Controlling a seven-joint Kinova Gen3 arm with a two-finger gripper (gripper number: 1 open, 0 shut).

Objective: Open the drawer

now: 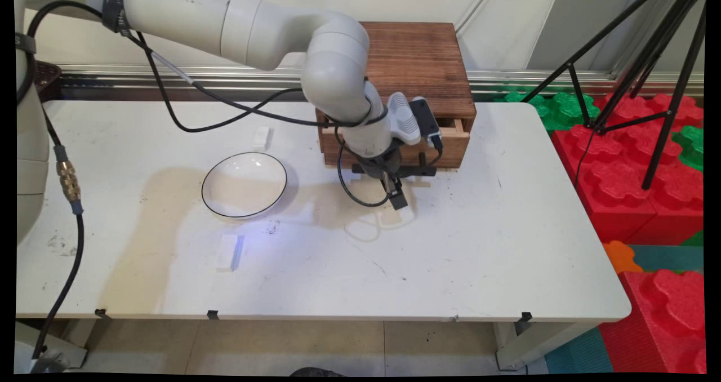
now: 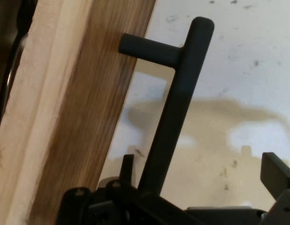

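The gripper [image 1: 394,193] hangs at the centre of the main view, pointing down at the table [image 1: 507,230] just in front of the wooden box [image 1: 419,61]. In the hand view its fingers [image 2: 276,173] stand spread, released, holding nothing: one dark finger shows at the lower right, the other side low at the left. Between them rises the black handle [image 2: 180,98], a long bar running from the bottom centre up to the upper middle of the frame, tilted slightly right. A short post joins its upper end to the drawer front [image 2: 84,117], which fills the left of that view. In the main view the drawer [image 1: 450,137] looks pulled slightly out of the box. Further left lie a white plate [image 1: 244,185], a small white block [image 1: 261,137] above it and another white block [image 1: 228,252] below it.
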